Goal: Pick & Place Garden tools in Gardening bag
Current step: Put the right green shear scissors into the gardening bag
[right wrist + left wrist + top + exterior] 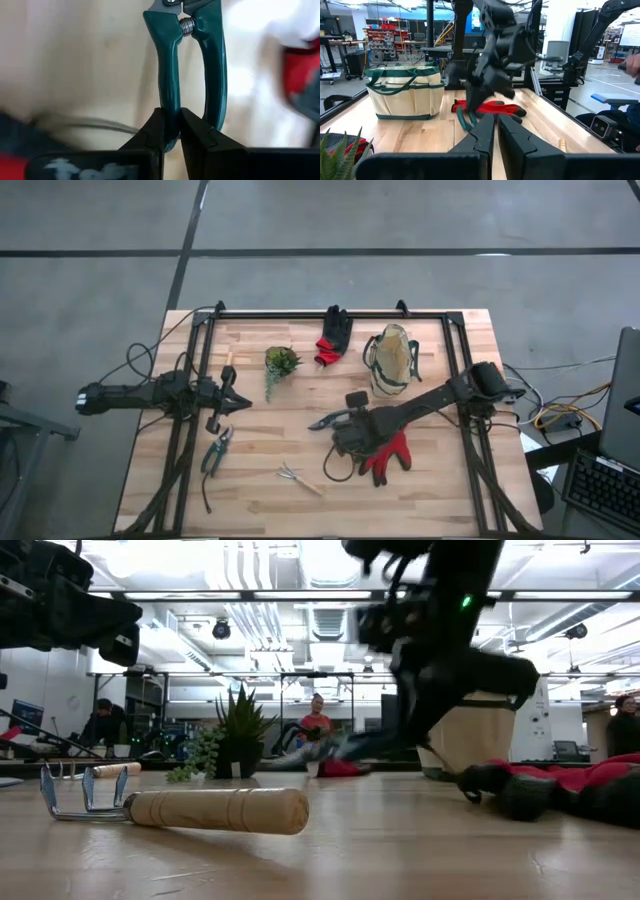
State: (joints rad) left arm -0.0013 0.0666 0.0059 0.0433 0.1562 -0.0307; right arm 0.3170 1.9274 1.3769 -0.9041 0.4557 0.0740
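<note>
Gripping: one handle of the green-handled pruners [187, 70] is clamped between the right gripper [170, 131] fingers, jaws closed on that handle only.
Pruner location: held just off the table centre, blades pointing toward the left arm's side (blurred in the low view).
Step advice: carry is judged next; with only one handle pinched the tool may swing, so a slow lift is advised, then a drop over the gardening bag [392, 360] mouth.
Bag: beige canvas, dark green trim and handles, soft-sided, top open, standing near the far edge of the table [260, 480].
Pruner material: smooth teal grips, steel coil spring at the pivot, hard and slippery.
Left gripper [232, 392]: waiting at the left side, jaws nearly together, nothing held.
Dark-handled pruners [216, 451]: lying near the left gripper.
Hand fork [170, 806]: round wooden handle, metal tines, flat on the wood at the near side.
Red glove [392, 460]: limp fabric, beside the right gripper.
Black-and-red glove [331, 336]: at the far edge, left of the bag.
Plant [281, 362]: leafy, not a tool.
</note>
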